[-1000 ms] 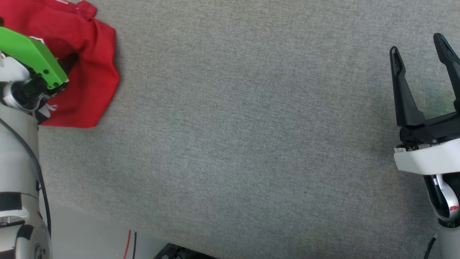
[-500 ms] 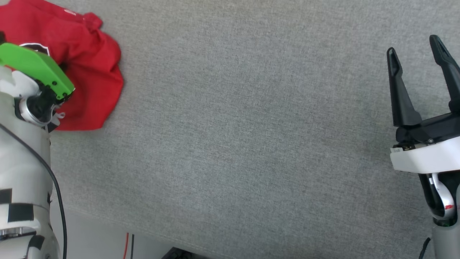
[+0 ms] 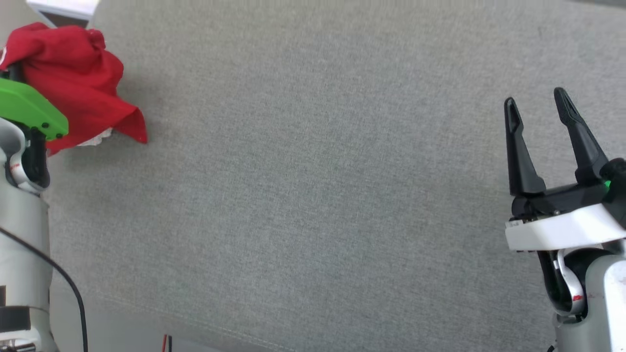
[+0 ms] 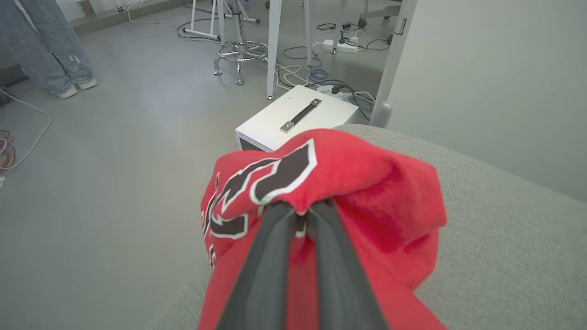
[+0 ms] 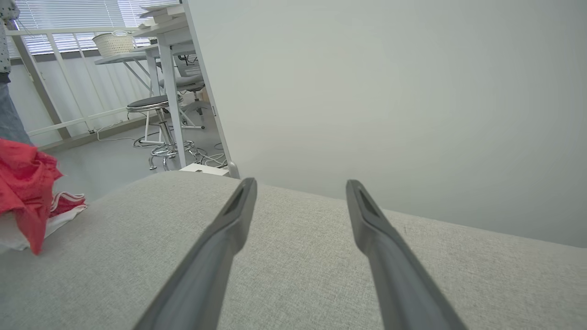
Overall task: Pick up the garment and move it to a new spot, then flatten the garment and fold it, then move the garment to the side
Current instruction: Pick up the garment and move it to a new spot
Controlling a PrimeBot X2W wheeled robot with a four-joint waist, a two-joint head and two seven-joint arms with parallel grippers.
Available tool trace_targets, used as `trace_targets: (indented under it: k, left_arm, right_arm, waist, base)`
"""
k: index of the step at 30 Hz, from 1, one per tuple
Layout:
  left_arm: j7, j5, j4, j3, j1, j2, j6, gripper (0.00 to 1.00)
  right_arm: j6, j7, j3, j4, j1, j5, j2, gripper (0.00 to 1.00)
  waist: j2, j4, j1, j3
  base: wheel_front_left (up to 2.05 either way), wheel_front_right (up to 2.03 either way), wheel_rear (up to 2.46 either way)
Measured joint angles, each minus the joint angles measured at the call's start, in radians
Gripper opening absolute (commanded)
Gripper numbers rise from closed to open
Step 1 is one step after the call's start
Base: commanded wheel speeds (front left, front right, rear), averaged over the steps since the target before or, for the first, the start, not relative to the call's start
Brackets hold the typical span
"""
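Note:
The garment (image 3: 73, 88) is a bunched red jersey at the far left of the grey table (image 3: 313, 195), lifted into a hanging heap. In the left wrist view its red cloth (image 4: 367, 192) with black-and-white numerals drapes over my left gripper (image 4: 302, 213), whose two dark fingers are shut on a fold of it. A white sleeve edge with striped trim (image 5: 64, 206) trails on the table. My right gripper (image 3: 535, 105) stands open at the right side, well away from the garment, nothing between its fingers (image 5: 238, 206).
A white case with a handle (image 4: 298, 117) sits on the floor just past the table's far left corner. A person's legs in jeans (image 4: 50, 46), a stool (image 4: 240, 50) and cables lie beyond. A pale wall (image 5: 390, 91) backs the table.
My left gripper closed on the garment and raised it, so the flat heap now hangs bunched. The head view has shifted upward. The right gripper stays open.

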Motion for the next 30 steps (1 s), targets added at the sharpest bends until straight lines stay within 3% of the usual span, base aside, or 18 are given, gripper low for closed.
trace_targets:
  k: [11,20,30]
  left_arm:
    - [-0.077,0.002,-0.171,0.024,0.151,0.002,0.036,0.00]
    - [0.040,0.006,-0.435,-0.047,0.306,-0.051,0.058,0.00]
    - [0.175,0.013,-0.674,-0.207,0.422,-0.153,0.056,0.00]
  right_arm:
    - [0.000,-0.016,-0.041,0.054,0.080,-0.007,0.044,1.00]
    - [0.000,-0.021,-0.052,0.081,0.126,-0.018,0.064,1.00]
    - [0.000,-0.020,-0.063,0.096,0.145,-0.019,0.071,1.00]
  waist:
    - [0.0000,-0.050,0.0000,-0.139]
    - [0.0000,-0.141,-0.0001,-0.197]
    - [0.0000,-0.276,-0.0001,-0.229]
  base:
    - [0.00,0.00,0.00]
    - [0.00,0.00,0.00]
    - [0.00,0.00,0.00]
